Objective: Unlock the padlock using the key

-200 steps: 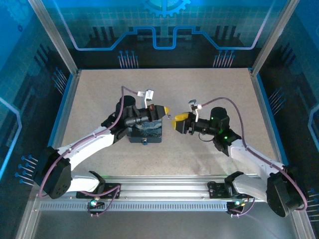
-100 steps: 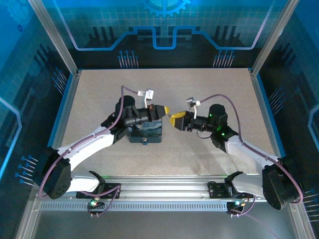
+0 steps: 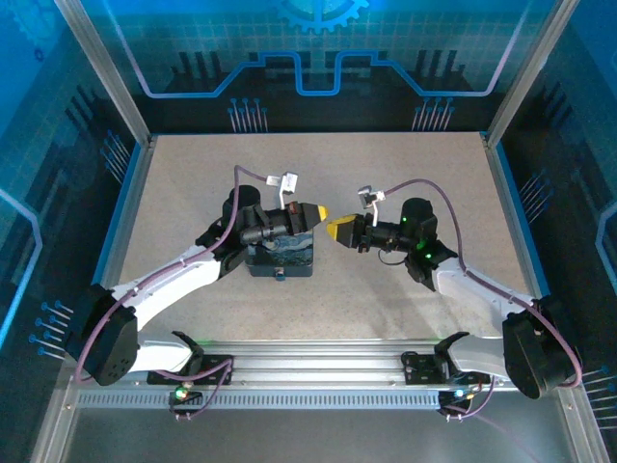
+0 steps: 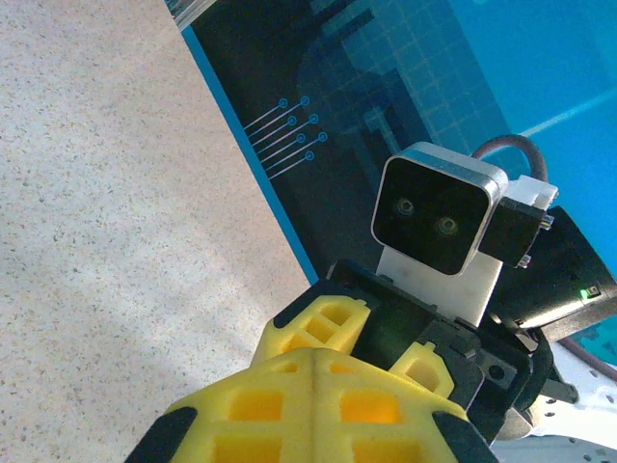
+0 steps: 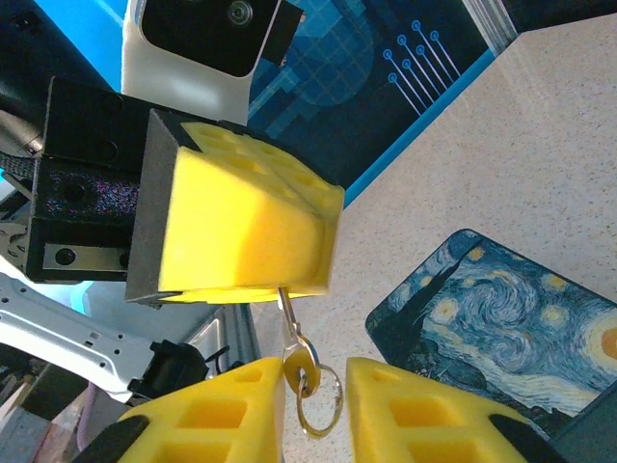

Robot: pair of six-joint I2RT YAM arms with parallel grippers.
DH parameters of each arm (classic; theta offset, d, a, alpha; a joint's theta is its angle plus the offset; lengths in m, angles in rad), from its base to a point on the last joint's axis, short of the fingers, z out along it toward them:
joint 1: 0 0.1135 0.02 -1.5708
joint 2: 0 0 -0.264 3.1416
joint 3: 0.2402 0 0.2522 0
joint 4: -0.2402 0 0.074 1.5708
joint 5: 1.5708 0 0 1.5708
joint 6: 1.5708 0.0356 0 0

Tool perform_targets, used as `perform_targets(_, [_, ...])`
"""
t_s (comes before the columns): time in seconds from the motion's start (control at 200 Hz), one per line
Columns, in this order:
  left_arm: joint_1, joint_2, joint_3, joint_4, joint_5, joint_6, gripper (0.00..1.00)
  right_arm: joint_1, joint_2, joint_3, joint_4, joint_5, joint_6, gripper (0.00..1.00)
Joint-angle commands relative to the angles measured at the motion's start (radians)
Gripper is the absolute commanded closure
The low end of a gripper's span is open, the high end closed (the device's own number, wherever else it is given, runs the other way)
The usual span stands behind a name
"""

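Observation:
My left gripper (image 3: 323, 212) hovers over the night-sky tin (image 3: 284, 256), shut on the blade of the key (image 5: 301, 349). In the left wrist view its fingers (image 4: 318, 362) press together. Seen from the right wrist, the key hangs out of the left gripper (image 5: 280, 280) with a small ring (image 5: 323, 410) through its head. My right gripper (image 5: 313, 386) is open around the key's head, which touches one finger while a gap stays on the other side. The padlock (image 3: 279, 275) is a tiny speck at the tin's near edge.
The tin (image 5: 501, 309) lies flat on the speckled table (image 3: 405, 164), under and left of the two grippers. Blue walls (image 3: 125, 203) fence the table on three sides. The right gripper's fingers (image 4: 323, 323) and wrist camera (image 4: 439, 207) sit close in front of the left gripper.
The right gripper has moved left up to the left gripper's tip. Its jaws have narrowed around the key's head. The left arm has stayed still.

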Motion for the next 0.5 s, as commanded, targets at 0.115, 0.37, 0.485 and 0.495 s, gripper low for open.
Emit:
perform_targets(0.115, [0.007,0.014,-0.009,0.036,0.030,0.005,1.00,-0.009,-0.005,0.026,0.018,-0.006,0.002,0.83])
perform_targets(0.37, [0.008,0.016,-0.006,0.031,0.033,0.011,1.00,-0.009,-0.011,0.029,-0.013,0.000,-0.011,0.96])
perform_targets(0.485, [0.012,0.010,0.002,0.010,0.031,0.024,0.96,-0.009,-0.022,0.025,-0.038,0.013,-0.024,1.00])
perform_targets(0.495, [0.012,0.009,0.003,0.008,0.029,0.024,0.94,-0.009,-0.023,0.025,-0.041,0.013,-0.024,1.00])
